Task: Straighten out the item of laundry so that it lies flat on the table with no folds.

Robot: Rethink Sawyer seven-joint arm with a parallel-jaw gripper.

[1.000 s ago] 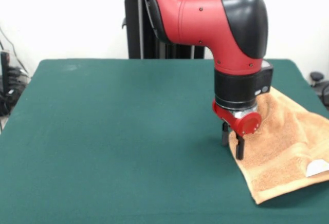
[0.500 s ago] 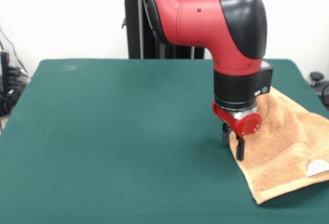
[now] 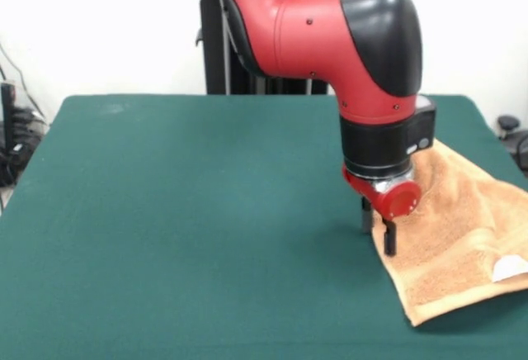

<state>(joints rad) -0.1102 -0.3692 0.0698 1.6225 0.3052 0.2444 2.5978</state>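
Nubbly terry towel point(image 3: 450, 232) (orange-brown) on matt felt-like table point(image 3: 181, 211).

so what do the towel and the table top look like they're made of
Towel: looks like terry cotton, light brown-orange, matte; its surface is nubbly and fuzzy, with a smoother woven band near the hem. Table: seems covered in dark green felt-like cloth, flat and matte with no shine; what lies under the cloth can't be seen.

The towel point(image 3: 450, 232) runs off the right edge (its far corner behind the arm point(image 3: 375, 87)).
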